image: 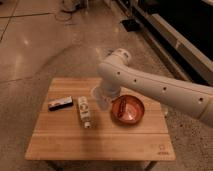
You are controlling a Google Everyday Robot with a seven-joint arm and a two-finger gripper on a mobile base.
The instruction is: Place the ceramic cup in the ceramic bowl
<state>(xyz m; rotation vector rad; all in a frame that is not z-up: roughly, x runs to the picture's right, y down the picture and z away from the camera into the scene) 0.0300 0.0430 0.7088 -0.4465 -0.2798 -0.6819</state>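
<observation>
1. Camera view: wooden counter [100, 142] on a speckled floor.
2. Bowl [127, 109], orange-red, sits right of counter centre.
3. Claw [101, 99] hangs just left of the bowl, closed; the white cup [103, 102] appears to be at its tip, blurred.
4. White bottle [85, 111] lies on its side, left of the bowl.
5. Dark block [60, 103] lies farther left of the bowl.

Light wooden table [100, 142] fills the lower frame. On it: bowl [127, 109] right of centre, bottle [85, 111] lying mid-table, small block [60, 103] at left.
</observation>
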